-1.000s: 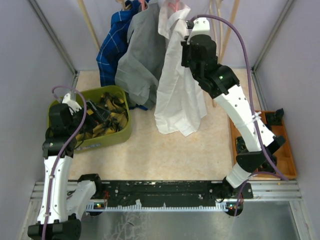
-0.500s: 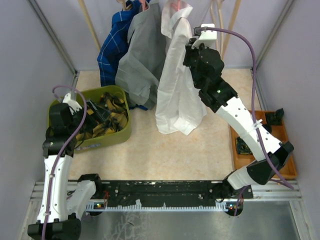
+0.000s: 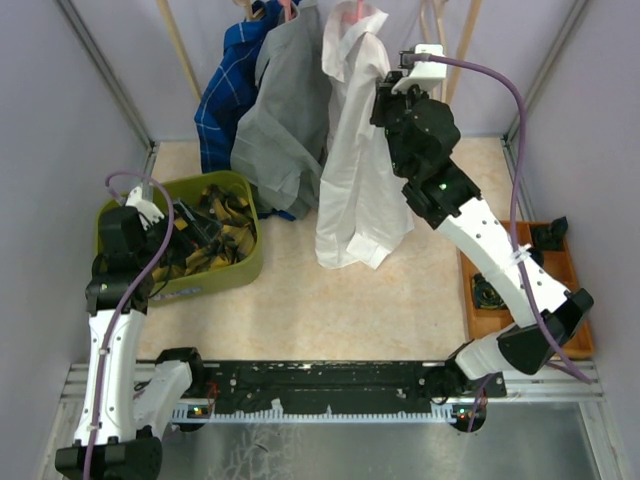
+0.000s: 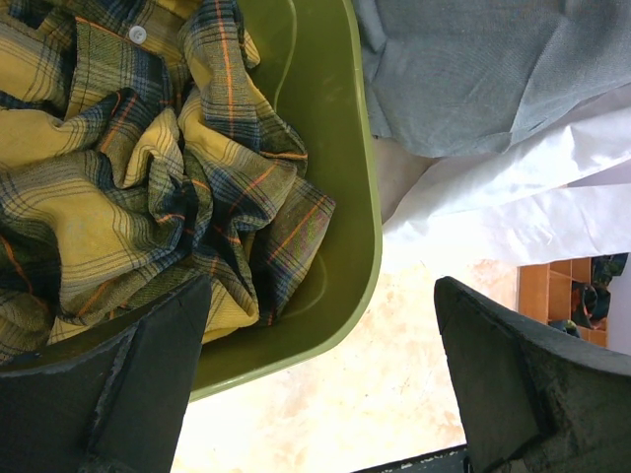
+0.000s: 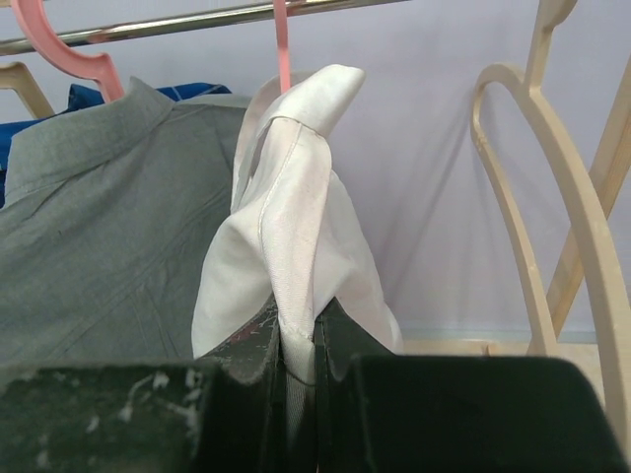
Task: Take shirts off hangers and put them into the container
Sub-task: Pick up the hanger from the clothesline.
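Three shirts (image 3: 285, 120) hang at twelve o'clock in top view; right gripper (image 3: 382, 100) meets white shirt (image 3: 355, 190). Left wrist: left gripper (image 4: 320, 335) gapes empty, plaid shirt (image 4: 128, 168) in container (image 4: 367, 197) at ten o'clock. Right wrist: jaws pinch white shirt, collar (image 5: 315, 89) at twelve o'clock.

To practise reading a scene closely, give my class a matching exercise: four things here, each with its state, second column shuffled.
1. plaid shirt
2. white shirt
3. grey shirt
4. left gripper

A. open
B. hanging, ungripped
C. lying in basin
D. pinched by right gripper

Pairs: 1-C, 2-D, 3-B, 4-A
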Tool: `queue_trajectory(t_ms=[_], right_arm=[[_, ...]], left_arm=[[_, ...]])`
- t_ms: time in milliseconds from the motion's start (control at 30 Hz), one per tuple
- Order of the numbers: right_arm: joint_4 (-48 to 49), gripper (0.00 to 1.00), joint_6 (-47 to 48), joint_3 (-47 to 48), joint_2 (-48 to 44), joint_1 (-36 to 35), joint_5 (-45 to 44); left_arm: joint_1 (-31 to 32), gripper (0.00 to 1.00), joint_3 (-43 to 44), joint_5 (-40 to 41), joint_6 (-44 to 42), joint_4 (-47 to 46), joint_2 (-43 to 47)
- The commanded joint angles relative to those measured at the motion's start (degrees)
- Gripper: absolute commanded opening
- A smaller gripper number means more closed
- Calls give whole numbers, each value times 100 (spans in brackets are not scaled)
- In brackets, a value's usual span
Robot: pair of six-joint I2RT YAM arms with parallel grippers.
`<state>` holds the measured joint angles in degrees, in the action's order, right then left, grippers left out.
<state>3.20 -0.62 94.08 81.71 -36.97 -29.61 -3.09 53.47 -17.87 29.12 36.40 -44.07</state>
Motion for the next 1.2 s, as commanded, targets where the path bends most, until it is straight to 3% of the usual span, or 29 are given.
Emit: queue_trajectory(t_ms=[0, 167, 333, 367, 400, 533, 867, 933, 1067, 1167], right_arm=[[455, 0, -87, 284, -480, 41, 175], [-1113, 0, -323, 455, -368, 40, 348], [-297, 0, -465, -725, -856, 45, 15], [-358, 4, -458, -694, -842, 48, 29], [-528, 14, -435, -548, -773, 46, 49], [-1936, 38, -560, 253, -322, 52, 212], [-3662, 46, -1176, 1338, 437, 242, 454], [-3692, 35, -1166, 1444, 528, 243, 488], [-2970, 0, -844, 1364, 526, 243, 372], [-2129, 0, -409, 1233, 440, 243, 185]], left_arm=[[16, 100, 41, -69, 62, -139, -16], [13, 100, 24, -79, 65, -137, -40], [18, 100, 25, -77, 23, -134, -43], [11, 100, 31, -64, 19, -126, -42], [14, 100, 34, -52, 19, -123, -44], [19, 100, 32, -82, 36, -128, -42], [17, 100, 19, -57, 8, -125, -21], [13, 100, 10, -47, -5, -117, -7], [19, 100, 18, -64, -11, -128, -29], [13, 100, 28, -100, 21, -141, -38]])
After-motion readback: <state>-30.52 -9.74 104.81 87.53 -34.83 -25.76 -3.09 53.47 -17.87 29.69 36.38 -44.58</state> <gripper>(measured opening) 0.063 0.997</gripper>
